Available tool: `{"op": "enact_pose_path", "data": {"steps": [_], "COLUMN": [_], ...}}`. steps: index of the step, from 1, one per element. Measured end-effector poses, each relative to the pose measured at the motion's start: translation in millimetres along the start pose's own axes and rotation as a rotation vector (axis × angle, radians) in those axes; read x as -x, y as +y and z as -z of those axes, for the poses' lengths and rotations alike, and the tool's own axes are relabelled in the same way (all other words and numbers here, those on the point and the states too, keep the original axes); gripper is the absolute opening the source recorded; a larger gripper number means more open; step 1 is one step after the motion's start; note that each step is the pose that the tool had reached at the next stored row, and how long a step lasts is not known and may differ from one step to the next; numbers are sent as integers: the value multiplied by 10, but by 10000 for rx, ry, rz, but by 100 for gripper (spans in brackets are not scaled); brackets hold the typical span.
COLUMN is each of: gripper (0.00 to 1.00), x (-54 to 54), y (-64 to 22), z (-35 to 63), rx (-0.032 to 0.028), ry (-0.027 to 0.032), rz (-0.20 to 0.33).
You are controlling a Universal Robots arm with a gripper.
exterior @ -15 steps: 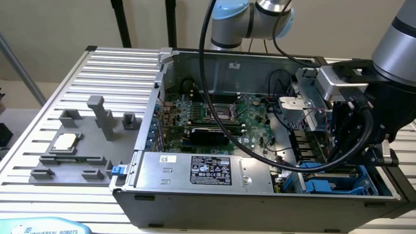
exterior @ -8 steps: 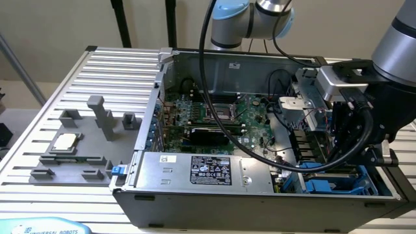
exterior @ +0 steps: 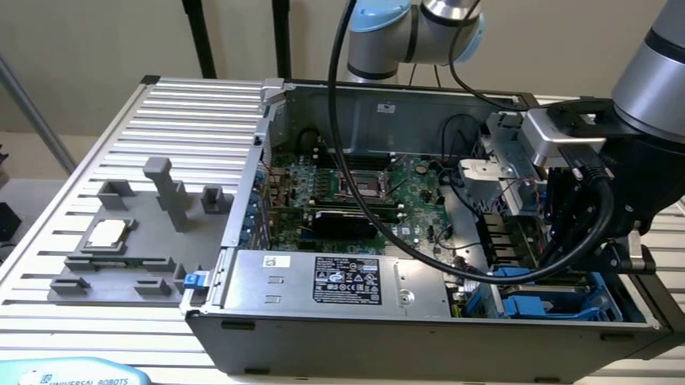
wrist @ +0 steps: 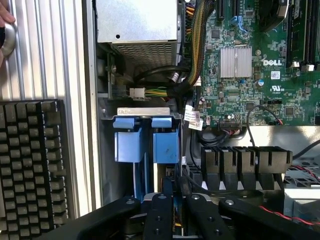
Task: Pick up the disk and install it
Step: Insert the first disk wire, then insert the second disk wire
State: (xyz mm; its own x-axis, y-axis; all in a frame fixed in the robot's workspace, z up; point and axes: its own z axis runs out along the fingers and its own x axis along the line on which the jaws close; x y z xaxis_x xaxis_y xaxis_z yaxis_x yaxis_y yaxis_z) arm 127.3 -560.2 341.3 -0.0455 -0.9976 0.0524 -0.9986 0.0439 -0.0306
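The disk (wrist: pixel 165 145) stands on edge in the drive bay at the case's front corner, with its bright blue carrier and two blue tabs facing the wrist camera. In the exterior view, blue plastic of the disk (exterior: pixel 535 306) shows low in the case at that view's right, under the arm. My gripper (wrist: pixel 172 205) reaches down onto the near end of the carrier, its black fingers (wrist: pixel 159 212) close together on it. From outside, the gripper (exterior: pixel 573 277) is sunk into the bay behind thick black cables, which hide its tips.
The open computer case (exterior: pixel 230 321) lies on a slatted metal table. Inside are a green motherboard (exterior: pixel 354 192) and a grey power-supply box (exterior: pixel 332 281). A grey fixture with a square chip (exterior: pixel 109 234) stands outside. A keyboard (wrist: pixel 30 165) and a hand (wrist: pixel 4 20) are beside the case.
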Motion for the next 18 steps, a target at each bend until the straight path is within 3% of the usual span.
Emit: {"op": "enact_pose_path", "data": {"steps": [18], "gripper": [16], "x": [9], "y": [0], "z": [0], "rx": [0], "ry": [-9], "rz": [-1]}}
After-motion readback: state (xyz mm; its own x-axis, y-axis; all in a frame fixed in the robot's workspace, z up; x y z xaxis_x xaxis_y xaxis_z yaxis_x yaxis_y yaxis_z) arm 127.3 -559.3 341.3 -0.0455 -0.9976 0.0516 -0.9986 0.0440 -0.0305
